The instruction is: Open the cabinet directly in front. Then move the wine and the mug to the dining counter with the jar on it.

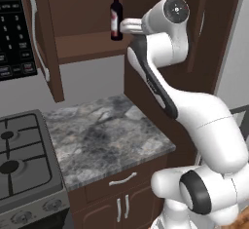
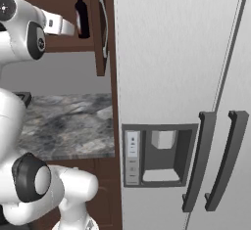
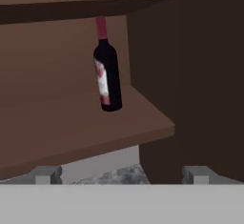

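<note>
The cabinet [image 1: 44, 52] stands with both doors swung open, its left door handle [image 1: 34, 33] and right door handle [image 2: 103, 23] in sight. On its lower shelf [image 3: 71, 132] the wine [image 3: 107, 75] stands upright, a dark bottle with a red neck; the wine [image 1: 115, 16] [image 2: 82, 16] sits near the shelf's right end. My gripper [image 3: 122, 175] is open and empty, held level with the shelf and a short way in front of the bottle, not touching it. The mug, the dining counter and the jar are out of view.
Below the cabinet lies a small grey marbled counter [image 1: 107, 135] over lower cabinets [image 1: 121, 203], with a gas stove [image 1: 19, 160] on its left and a microwave panel [image 1: 14, 28] above that. A tall grey fridge [image 2: 181, 102] stands close on the right.
</note>
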### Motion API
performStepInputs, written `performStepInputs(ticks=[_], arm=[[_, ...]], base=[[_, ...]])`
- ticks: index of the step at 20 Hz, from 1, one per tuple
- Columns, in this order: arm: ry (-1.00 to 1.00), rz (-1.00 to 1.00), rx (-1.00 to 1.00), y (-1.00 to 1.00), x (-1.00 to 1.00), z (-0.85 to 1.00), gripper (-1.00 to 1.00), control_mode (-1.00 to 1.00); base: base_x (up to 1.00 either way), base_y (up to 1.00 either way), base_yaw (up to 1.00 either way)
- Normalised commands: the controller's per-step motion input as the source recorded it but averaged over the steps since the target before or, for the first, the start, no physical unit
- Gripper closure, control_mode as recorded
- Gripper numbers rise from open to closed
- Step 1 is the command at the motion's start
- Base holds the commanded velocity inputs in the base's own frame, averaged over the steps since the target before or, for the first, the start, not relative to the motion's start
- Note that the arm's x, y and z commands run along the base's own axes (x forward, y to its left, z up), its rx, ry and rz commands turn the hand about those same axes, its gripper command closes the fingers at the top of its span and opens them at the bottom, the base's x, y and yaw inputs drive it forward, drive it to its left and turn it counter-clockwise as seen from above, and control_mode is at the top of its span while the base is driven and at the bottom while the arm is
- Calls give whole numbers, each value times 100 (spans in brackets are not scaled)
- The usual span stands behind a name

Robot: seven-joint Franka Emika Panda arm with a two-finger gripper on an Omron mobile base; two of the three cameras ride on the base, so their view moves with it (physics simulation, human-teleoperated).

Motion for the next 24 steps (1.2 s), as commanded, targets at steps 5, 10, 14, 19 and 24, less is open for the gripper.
performStepInputs(ticks=[5,10,14,19,24], arm=[[0,0,0,3,52,2,-100,-100],[1,0,0,0,44,2,-100,-100],[0,0,0,0,34,2,-100,-100],[0,0,0,2,30,0,-100,-100],[0,0,-1,6,29,0,-100,-100]], base=[[0,0,0],[0,0,0],[0,0,0],[0,0,0],[0,0,0]])
